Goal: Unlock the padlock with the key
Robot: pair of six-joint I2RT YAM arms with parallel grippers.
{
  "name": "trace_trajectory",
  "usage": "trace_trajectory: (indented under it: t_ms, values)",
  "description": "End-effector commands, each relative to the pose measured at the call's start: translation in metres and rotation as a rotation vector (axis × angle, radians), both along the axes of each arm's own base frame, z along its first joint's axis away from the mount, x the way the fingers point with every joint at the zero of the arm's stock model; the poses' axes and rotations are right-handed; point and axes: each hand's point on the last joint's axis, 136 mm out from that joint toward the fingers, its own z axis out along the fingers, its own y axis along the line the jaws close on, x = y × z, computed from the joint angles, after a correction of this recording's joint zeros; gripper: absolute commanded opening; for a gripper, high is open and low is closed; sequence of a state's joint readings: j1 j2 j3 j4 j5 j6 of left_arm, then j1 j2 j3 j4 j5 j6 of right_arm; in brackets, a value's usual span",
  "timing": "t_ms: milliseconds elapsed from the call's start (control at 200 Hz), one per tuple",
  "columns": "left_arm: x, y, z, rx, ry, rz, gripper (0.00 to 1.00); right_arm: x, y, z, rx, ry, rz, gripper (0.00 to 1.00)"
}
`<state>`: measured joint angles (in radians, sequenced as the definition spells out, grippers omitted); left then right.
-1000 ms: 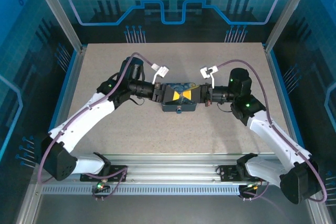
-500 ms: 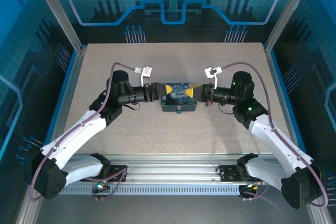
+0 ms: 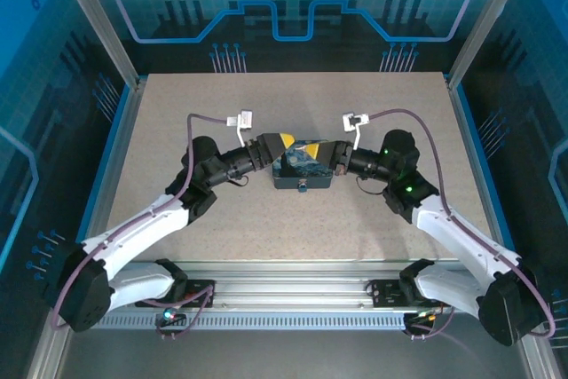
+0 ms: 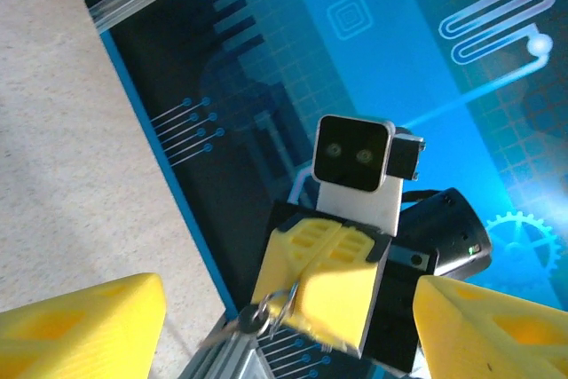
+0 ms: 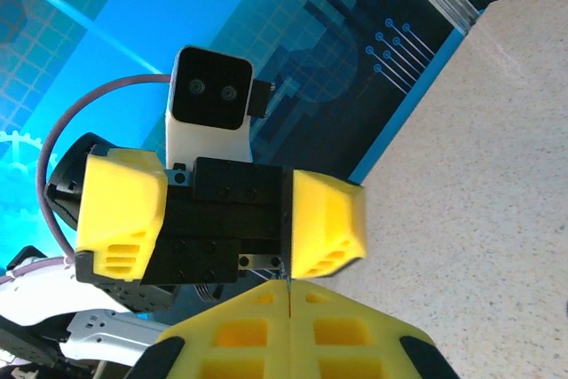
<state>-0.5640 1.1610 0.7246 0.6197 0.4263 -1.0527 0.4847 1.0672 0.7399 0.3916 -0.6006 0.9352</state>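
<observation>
Although the padlock (image 3: 303, 187) was little more than a grey speck in the overhead view, it could be placed: it hung on the near face of the box (image 3: 304, 169), about the middle of that face, and its keyhole was too small to make out. The key (image 4: 256, 318) was well apart from it, up at the tips of the right gripper (image 4: 302, 295). That gripper's yellow fingers (image 4: 342, 299) were pressed together on it, with a wire ring (image 4: 277, 301) dangling beside. In the left wrist view the key showed as a small dark piece, and its long axis seemed to run on from the fingers, pointing left across the box top, though blur made that uncertain. Facing it from the left, the left gripper (image 5: 226, 219) stood with its jaws wide and nothing between them. Both grippers hovered over the top of the box, one at each end, tip toward tip, and whether either touched the box could not be told. So the padlock lay nearer than both pairs of jaws and lower, roughly midway between them. By my reading the right arm, having the key, would need to bring it round to the near side and turn it toward the lock, while the left was free to steady the lock. The box sat in the middle of the speckled table (image 3: 222, 104).
</observation>
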Motion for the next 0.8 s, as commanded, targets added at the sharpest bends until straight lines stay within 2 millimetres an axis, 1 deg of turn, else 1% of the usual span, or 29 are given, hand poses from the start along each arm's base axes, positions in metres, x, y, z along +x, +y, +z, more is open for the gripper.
trace_trajectory:
  t_ms: [0,120,180,285,415,520,575,630,665,695,790]
  values:
    - [0.001,-0.006,0.017,-0.084,-0.052,-0.003,0.72,0.004,0.002,0.015,0.069,-0.037,-0.047,0.0]
    - [0.0,-0.014,0.017,-0.104,-0.047,-0.034,0.64,0.007,0.001,0.012,0.077,-0.027,-0.071,0.0]
    - [0.0,-0.017,0.018,-0.117,-0.046,-0.045,0.55,0.01,-0.002,0.01,0.074,-0.022,-0.094,0.0]
    - [-0.001,-0.017,0.022,-0.13,-0.056,-0.049,0.43,0.013,-0.003,0.004,0.06,-0.002,-0.112,0.0]
    - [-0.001,-0.016,0.022,-0.127,-0.058,-0.039,0.35,0.013,-0.003,0.0,0.06,0.01,-0.111,0.0]
    - [0.0,-0.016,0.021,-0.122,-0.056,-0.037,0.23,0.013,-0.006,-0.002,0.063,0.016,-0.12,0.0]
    - [0.0,-0.016,0.021,-0.122,-0.058,-0.038,0.19,0.013,-0.007,-0.002,0.068,0.015,-0.126,0.0]
    - [0.001,-0.017,0.021,-0.12,-0.058,-0.042,0.09,0.013,-0.007,-0.003,0.064,0.017,-0.126,0.0]
    - [0.001,-0.017,0.021,-0.119,-0.057,-0.044,0.06,0.013,-0.007,-0.002,0.063,0.015,-0.123,0.0]
    - [0.001,-0.018,0.021,-0.118,-0.057,-0.047,0.0,0.012,-0.007,-0.003,0.062,0.017,-0.118,0.0]
    - [0.0,-0.019,0.022,-0.114,-0.061,-0.051,0.0,0.011,-0.006,-0.005,0.051,0.021,-0.111,0.0]
